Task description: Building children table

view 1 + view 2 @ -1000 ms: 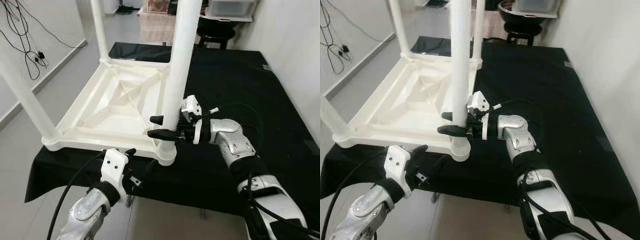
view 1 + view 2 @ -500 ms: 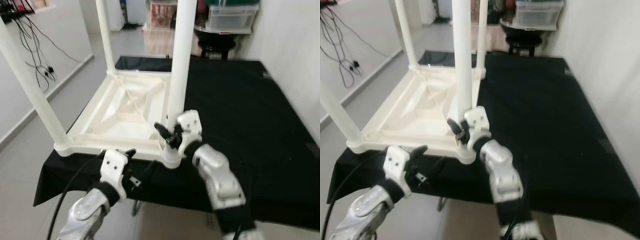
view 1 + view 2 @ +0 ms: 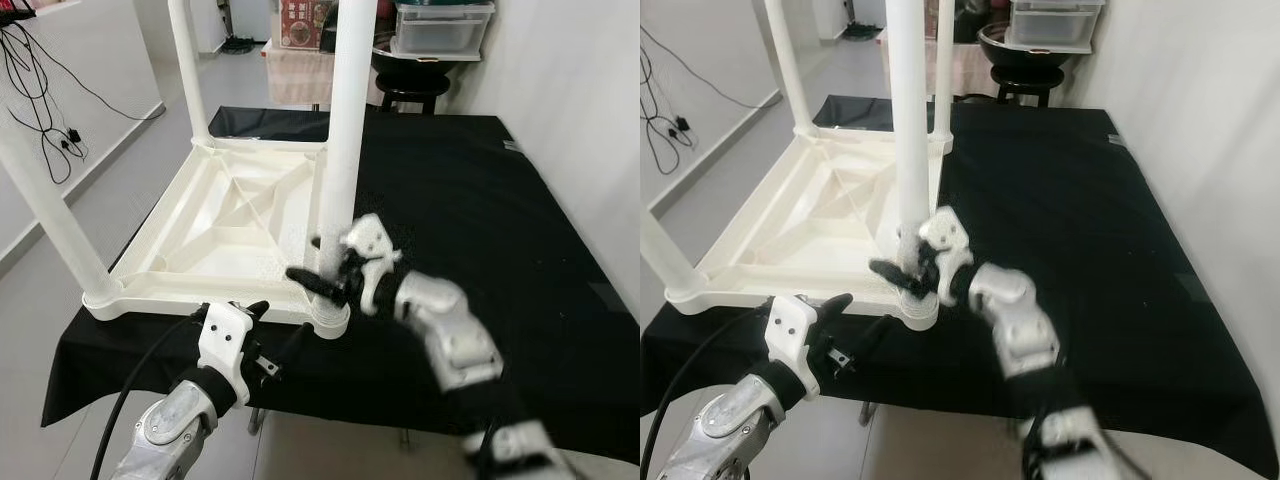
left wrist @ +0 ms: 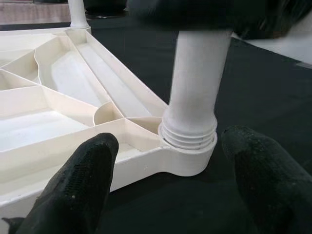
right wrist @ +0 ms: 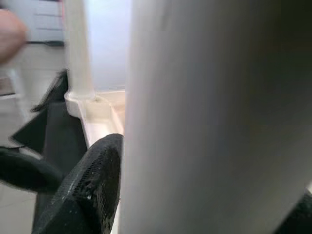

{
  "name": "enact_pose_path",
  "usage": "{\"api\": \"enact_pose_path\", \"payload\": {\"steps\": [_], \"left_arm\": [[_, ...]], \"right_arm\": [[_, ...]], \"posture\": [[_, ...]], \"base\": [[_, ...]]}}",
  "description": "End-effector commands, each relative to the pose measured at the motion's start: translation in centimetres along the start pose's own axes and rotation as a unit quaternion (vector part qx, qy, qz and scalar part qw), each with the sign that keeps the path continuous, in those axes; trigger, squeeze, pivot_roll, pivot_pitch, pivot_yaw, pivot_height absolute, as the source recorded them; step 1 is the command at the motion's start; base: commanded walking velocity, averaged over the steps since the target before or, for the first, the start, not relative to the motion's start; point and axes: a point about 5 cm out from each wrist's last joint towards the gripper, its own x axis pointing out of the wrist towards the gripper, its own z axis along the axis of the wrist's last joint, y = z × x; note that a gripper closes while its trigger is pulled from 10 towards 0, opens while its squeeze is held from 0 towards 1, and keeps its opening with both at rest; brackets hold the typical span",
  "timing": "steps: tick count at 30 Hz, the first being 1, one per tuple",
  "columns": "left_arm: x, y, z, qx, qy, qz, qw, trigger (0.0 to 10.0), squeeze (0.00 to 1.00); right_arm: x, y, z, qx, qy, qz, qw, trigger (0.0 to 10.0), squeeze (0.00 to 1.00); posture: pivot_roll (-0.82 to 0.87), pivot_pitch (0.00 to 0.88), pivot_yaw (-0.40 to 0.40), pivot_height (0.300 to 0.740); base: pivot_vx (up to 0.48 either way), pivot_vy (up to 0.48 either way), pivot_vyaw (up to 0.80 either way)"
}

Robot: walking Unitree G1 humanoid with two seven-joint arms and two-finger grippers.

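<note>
**Upside-down kids' table, right gripper on the near leg**

While the white plastic children's table [image 3: 240,225] is lying flipped over on the black cloth-covered table [image 3: 480,190], its ribbed underside is facing up and its round white legs are all pointing straight up, long axes vertical. It's sitting toward the robot's left side of the cloth, with its near edge right along the front edge.

The right gripper [image 3: 318,272] is reaching in from the right and clamping its black fingers around the nearest white tubular leg [image 3: 340,150], low down, just above the corner socket [image 4: 187,156] the leg is standing in. In the right wrist view the leg is sitting tight against one black finger [image 5: 92,190].

The left gripper [image 4: 168,190] is hovering just in front of that same corner, fingers spread wide apart and gripping nothing. Threads are showing at the foot of the leg, right above the socket.
</note>
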Motion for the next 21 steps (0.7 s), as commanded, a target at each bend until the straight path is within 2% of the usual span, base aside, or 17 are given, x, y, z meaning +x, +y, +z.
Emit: {"api": "enact_pose_path", "payload": {"steps": [1,2,4,8,12,16,21], "left_arm": [[-0.1,-0.2,-0.4,-0.002,0.007,-0.001,1.000,10.0,0.00],[-0.1,-0.2,-0.4,-0.002,0.007,-0.001,1.000,10.0,0.00],[-0.1,-0.3,-0.4,-0.003,0.006,0.000,1.000,10.0,0.00],[-0.2,-0.4,-0.4,-0.003,0.006,0.002,1.000,10.0,0.00],[-0.3,-0.6,-0.4,-0.003,0.008,0.001,1.000,10.0,0.00],[-0.4,-0.7,-0.4,-0.004,0.009,0.000,1.000,10.0,0.00],[-0.4,-0.7,-0.4,-0.004,0.009,0.000,1.000,10.0,0.00]], "right_arm": [[0.1,0.0,-0.8,-0.002,0.015,0.044,0.999,10.0,0.00],[0.1,-0.4,-0.7,-0.010,0.019,0.054,0.998,10.0,0.00],[0.3,-1.4,-0.1,0.003,0.011,0.052,0.999,10.0,0.00],[0.4,-1.6,0.2,0.005,0.005,0.066,0.998,10.0,0.00],[0.1,-2.2,0.0,0.040,-0.006,0.093,0.995,10.0,0.00],[-1.0,-3.0,-1.0,0.042,0.009,0.098,0.994,10.0,0.00],[-2.0,-3.0,-1.7,0.055,0.006,0.113,0.992,10.0,0.00]], "posture": [[0.02,0.063,-0.049,0.740],[0.02,0.063,-0.050,0.740],[0.03,0.063,-0.054,0.740],[0.03,0.065,-0.054,0.740],[0.04,0.067,-0.057,0.740],[0.04,0.074,-0.056,0.740],[0.04,0.077,-0.051,0.740]], "base": [[0.000,0.000,0.00],[0.000,0.000,0.00],[0.000,0.000,0.00],[0.000,0.000,0.00],[0.000,0.000,0.00],[0.000,0.000,0.00],[0.000,0.000,0.00]]}}
